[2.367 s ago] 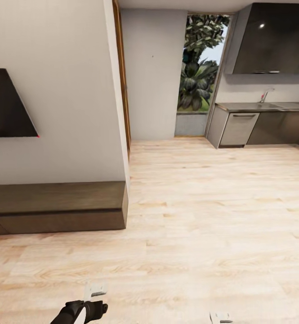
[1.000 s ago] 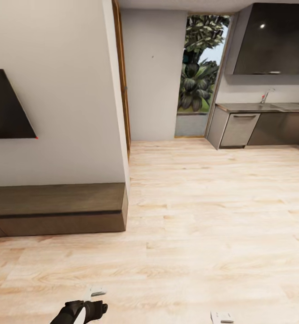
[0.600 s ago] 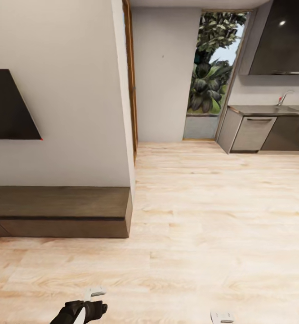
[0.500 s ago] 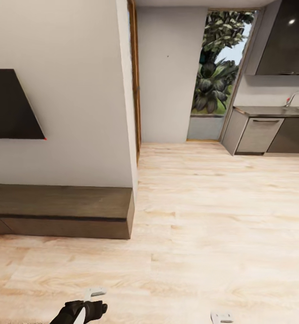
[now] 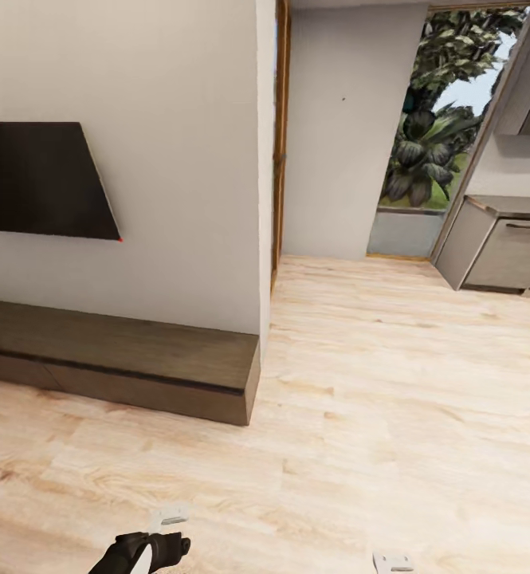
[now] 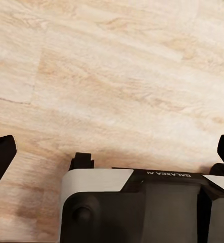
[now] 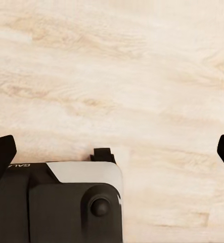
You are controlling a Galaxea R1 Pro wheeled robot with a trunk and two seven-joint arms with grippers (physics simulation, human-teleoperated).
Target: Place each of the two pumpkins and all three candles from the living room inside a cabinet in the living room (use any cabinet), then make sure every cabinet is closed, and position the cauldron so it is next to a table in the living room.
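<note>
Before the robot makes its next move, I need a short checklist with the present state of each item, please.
1. Left hand open and empty: ok, fingertips wide apart over bare wood floor.
2. Right hand open and empty: ok.
3. Cabinet closed: ok for the part in view.
4. Path to the cabinet free: ok.
5. Pumpkins, candles, cauldron located: cannot tell.

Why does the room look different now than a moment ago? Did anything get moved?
Only the camera turned left: the long dark brown wooden cabinet, black wall screen and doorway slid rightward in the picture. Nothing was picked up or put down. Both grippers, left and right, stayed open above the pale wooden floor.
</note>
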